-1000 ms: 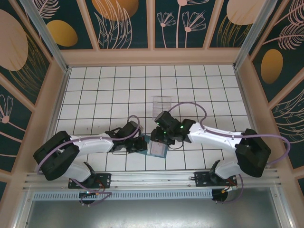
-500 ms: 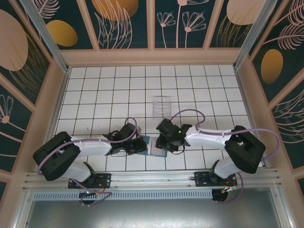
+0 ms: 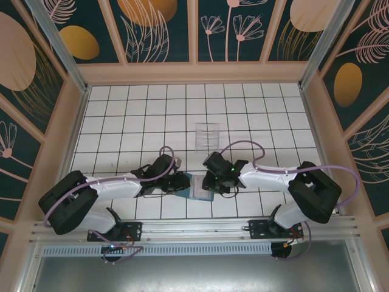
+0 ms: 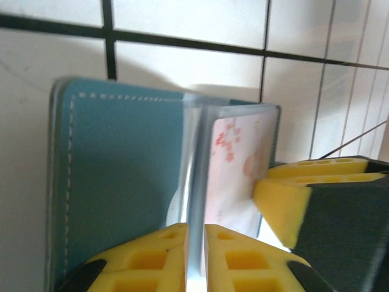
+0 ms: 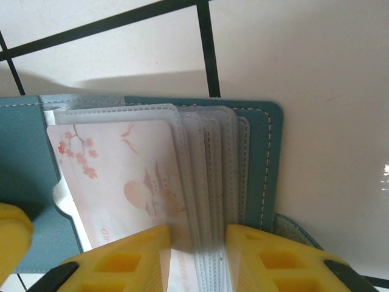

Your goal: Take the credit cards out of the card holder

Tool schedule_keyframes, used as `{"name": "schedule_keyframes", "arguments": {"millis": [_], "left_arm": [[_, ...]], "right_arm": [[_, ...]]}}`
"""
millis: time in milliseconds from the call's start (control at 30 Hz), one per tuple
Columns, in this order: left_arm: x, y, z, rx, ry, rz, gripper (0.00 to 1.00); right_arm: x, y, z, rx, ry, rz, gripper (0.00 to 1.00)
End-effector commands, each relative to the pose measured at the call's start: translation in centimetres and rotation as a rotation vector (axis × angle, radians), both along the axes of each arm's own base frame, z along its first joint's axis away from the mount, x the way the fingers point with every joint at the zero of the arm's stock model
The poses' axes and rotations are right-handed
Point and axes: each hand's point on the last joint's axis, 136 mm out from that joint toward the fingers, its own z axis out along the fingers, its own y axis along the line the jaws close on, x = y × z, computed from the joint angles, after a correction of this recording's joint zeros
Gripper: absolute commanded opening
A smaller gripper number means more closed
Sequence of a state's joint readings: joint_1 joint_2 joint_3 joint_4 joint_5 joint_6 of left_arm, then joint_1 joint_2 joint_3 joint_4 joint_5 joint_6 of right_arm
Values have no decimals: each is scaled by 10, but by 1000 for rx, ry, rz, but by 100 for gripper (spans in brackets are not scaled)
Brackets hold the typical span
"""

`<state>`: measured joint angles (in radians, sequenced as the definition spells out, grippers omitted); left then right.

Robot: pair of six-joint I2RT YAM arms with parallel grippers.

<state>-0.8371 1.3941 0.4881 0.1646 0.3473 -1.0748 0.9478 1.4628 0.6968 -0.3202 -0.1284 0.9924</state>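
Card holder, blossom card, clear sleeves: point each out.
card holder [image 4: 121, 182]: left wrist view, teal cover.
blossom card [image 5: 115, 176]: right wrist view, printed face.
clear sleeves [image 5: 209, 182]: right wrist view, stacked edges.

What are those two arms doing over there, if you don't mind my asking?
Both arms are working on the open teal card holder, which lies near the near edge of the table. The left pincer has its fingers almost together at the holder's fold, with nothing between them. The right pincer straddles the stack of clear sleeves; whether it is clamped I cannot tell. A pink blossom-printed card sits inside its sleeve, not yet pulled out.
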Motion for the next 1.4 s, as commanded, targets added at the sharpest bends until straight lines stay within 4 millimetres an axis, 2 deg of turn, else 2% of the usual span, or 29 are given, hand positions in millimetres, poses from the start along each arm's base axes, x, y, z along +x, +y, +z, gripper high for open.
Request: {"name": "schedule_keyframes", "arguments": {"millis": [0,67,167,367,533,733,1000,1167,1367], "left_arm": [[14,-12,25,-67,-81,-9,19],[15,-17,30,-89,-97,-32,21],[14,-22,28,-84,-97,-75,21],[9,-25,8,-45,-43,-121,22],[8,-20,-6,8,-22,-114,22],[10,-23,-5,-8,-33,-125,22],[9,-24,-17,21,-7,-141,22],[9,-15,-28,92,-1,-136,22],[9,-4,-33,160,-5,-131,21]], "right_arm": [[1,-18,-14,-72,-16,-5,30],[2,-17,-14,-71,-17,-1,30],[2,-16,-14,-70,-19,0,29],[3,-17,-13,-75,-20,0,29],[3,-17,-11,-75,-23,-2,29],[3,-17,-10,-75,-21,-3,29],[3,-16,-9,-77,-20,0,29],[4,-17,-6,-81,-23,-4,29],[6,-19,-3,-92,-31,-10,34]]}}
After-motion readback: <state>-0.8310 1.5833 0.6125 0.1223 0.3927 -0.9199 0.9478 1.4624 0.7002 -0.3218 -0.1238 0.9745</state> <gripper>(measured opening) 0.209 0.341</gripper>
